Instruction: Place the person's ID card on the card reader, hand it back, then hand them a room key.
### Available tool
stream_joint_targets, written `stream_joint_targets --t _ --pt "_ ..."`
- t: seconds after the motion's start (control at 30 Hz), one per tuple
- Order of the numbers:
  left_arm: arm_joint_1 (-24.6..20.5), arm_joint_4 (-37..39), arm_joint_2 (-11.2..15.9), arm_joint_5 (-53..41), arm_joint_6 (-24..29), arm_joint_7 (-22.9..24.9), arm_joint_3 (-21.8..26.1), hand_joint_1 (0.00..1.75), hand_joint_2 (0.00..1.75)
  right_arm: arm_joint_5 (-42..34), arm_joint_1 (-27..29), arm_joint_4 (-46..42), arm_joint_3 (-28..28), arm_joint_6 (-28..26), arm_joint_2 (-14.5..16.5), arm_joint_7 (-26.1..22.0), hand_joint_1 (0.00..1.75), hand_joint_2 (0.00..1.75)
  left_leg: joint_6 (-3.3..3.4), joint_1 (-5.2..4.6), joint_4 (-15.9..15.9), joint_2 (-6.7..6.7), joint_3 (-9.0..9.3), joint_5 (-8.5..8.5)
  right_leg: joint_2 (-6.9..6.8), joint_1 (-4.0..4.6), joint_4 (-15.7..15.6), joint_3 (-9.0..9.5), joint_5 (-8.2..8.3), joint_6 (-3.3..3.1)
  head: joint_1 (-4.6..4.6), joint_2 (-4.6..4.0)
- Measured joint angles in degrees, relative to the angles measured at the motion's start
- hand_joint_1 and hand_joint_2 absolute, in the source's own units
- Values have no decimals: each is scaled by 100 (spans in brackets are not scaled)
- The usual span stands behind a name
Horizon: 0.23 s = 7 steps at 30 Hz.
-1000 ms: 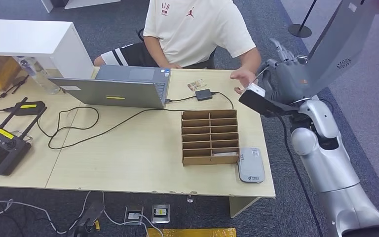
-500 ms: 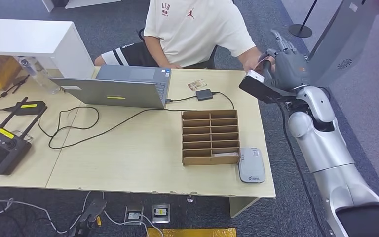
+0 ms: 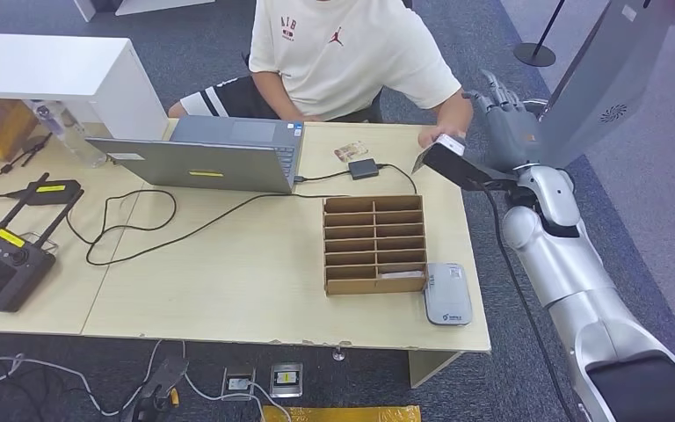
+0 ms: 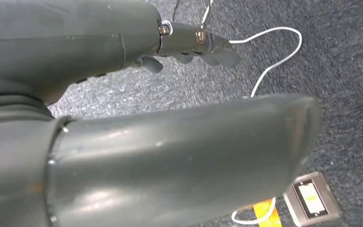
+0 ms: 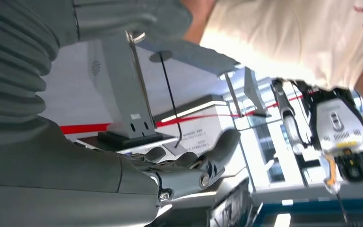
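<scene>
My right hand [image 3: 503, 112] is raised past the table's far right corner, fingers apart and pointing up, with nothing in it; in the right wrist view its fingers [image 5: 203, 163] are also bare. The person's hand [image 3: 442, 137] rests at that corner, just beside my wrist; I cannot tell whether it holds a card. A grey card reader [image 3: 447, 294] lies at the near right edge of the table. A wooden slotted rack [image 3: 374, 243] stands beside it, with a white card [image 3: 399, 274] in its nearest row. My left hand [image 4: 196, 45] hangs over the carpet, holding nothing.
A small card-like item [image 3: 350, 151] and a black adapter [image 3: 363, 169] lie beyond the rack. An open laptop [image 3: 215, 156] stands mid-table, with cables trailing from it. A remote controller [image 3: 0, 259] sits at the left. The person [image 3: 343, 53] sits behind the table.
My right hand closed in on the person's hand half a second ago, then spread its fingers. The person's hand has dropped from my fingers to the table corner.
</scene>
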Motion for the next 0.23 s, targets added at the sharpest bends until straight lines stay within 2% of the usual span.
stream_joint_targets --t 0.23 --pt "128 0 6 143 129 -198 2 0 0 -329 -256 -10 -129 -1057 -153 -375 0 175 0 0 1 0 2 0 -2 0 -2 -2 0 0 0 0"
